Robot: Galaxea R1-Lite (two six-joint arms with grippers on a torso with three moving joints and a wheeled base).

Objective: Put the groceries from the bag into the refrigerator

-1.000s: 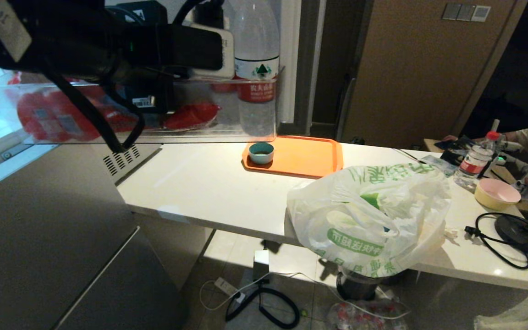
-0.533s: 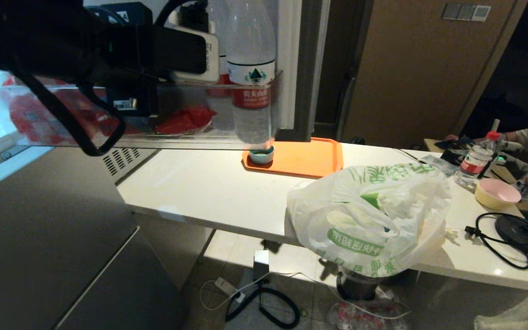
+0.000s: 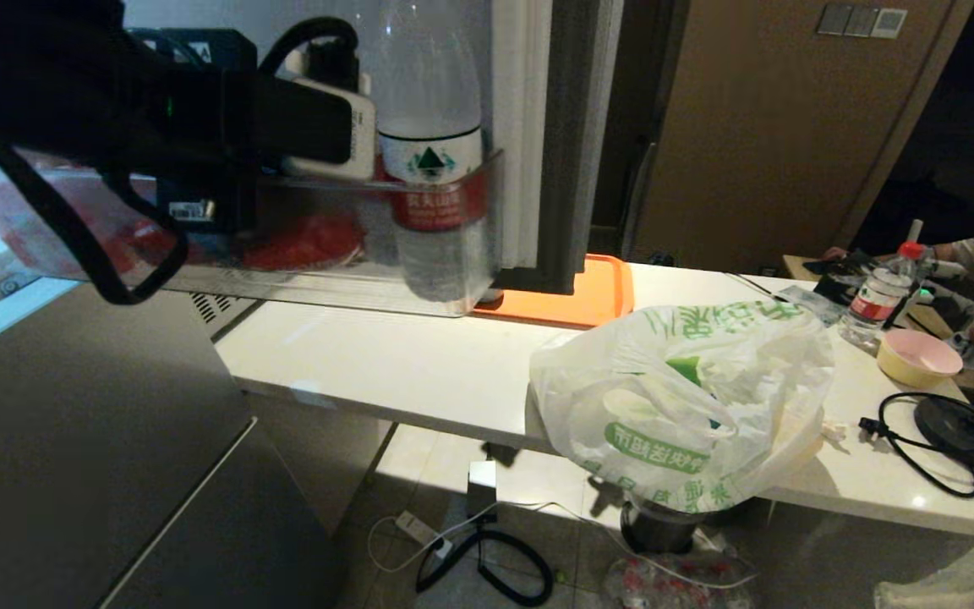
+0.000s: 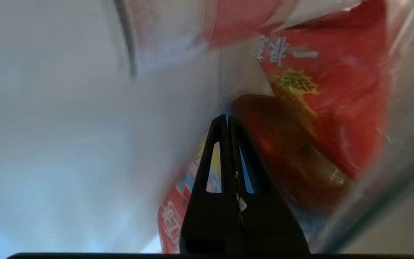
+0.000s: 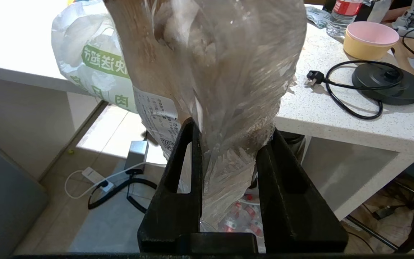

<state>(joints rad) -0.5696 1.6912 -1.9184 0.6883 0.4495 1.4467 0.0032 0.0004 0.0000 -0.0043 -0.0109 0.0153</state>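
Head view: bag (image 3: 681, 406) sits lower right on white worktop (image 3: 385, 364); refrigerator (image 3: 73, 474) lower left.
Left wrist view: left end effector (image 4: 227, 124) fingers together by red packet (image 4: 322, 104).
Right wrist view: right end effector (image 5: 228, 144) clamped on clear pack (image 5: 225, 72) (pale lumps inside).

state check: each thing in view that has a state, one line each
refrigerator door: open
water bottle: upright in the door bin
left gripper: shut, against the bin
right gripper: shut on clear pack of pale lumps
shopping bag: on the counter edge, slumped
kettle base: unplugged
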